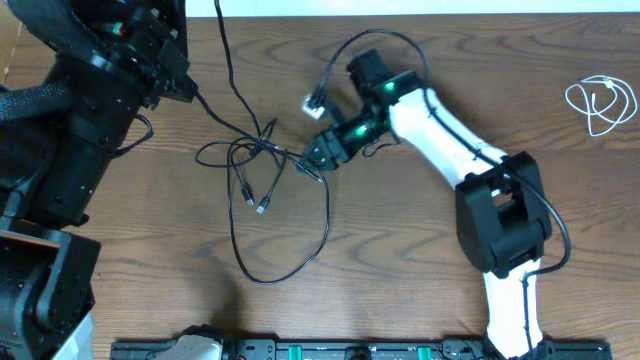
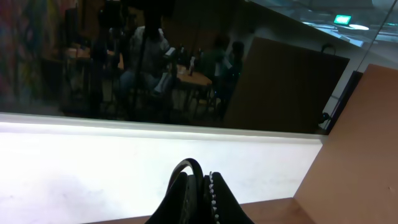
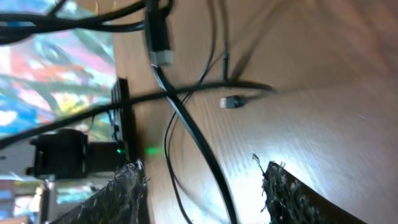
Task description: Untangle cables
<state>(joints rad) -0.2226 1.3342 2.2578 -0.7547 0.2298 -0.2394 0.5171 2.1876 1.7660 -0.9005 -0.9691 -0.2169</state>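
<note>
Black thin cables, knotted on the brown wooden tabletop, run lengthwise far-to-near; right fingers stand apart astride one strand; left fingers are closed.

left jaws shut | right jaws apart | right arm outstretched

The table is brown wood with a clear grain, smooth and mostly matt, with a soft shine where the light falls. The black cables have a smooth plastic skin, a little glossy. One plug ends in bare silver metal. The white cable looks smooth too. The right arm has a glossy white plastic shell. The fingers of the right gripper look black, rough and grainy.
</note>
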